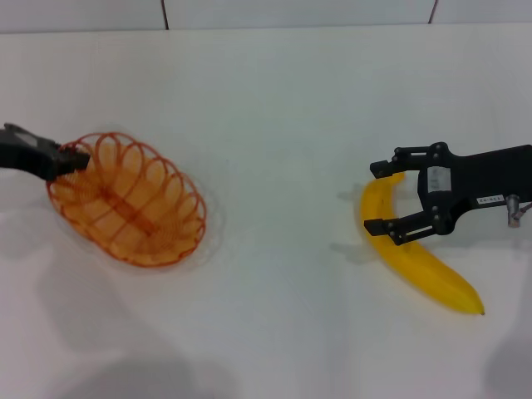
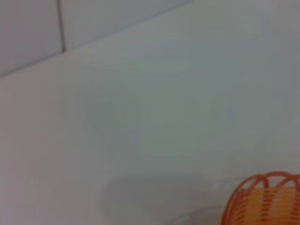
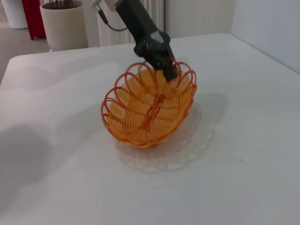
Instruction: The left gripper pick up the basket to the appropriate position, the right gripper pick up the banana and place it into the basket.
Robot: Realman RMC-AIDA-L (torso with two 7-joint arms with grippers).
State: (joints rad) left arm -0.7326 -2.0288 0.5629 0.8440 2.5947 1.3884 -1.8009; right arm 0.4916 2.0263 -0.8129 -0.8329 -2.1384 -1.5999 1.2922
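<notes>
The orange wire basket (image 1: 129, 199) is at the left of the white table, tilted, with its shadow under it. My left gripper (image 1: 71, 158) is shut on the basket's rim at its far left end. The right wrist view shows this grip (image 3: 168, 70) and the basket (image 3: 150, 108) raised on that side. A part of the basket (image 2: 267, 201) shows in the left wrist view. The yellow banana (image 1: 424, 270) lies on the table at the right. My right gripper (image 1: 384, 197) is open, with one finger on each side of the banana's upper end.
The white table (image 1: 274, 125) stretches between basket and banana. A tiled wall (image 1: 291, 12) runs along its back edge. Beyond the table's far edge in the right wrist view stand a beige pot (image 3: 63, 23) and a red object (image 3: 33, 16).
</notes>
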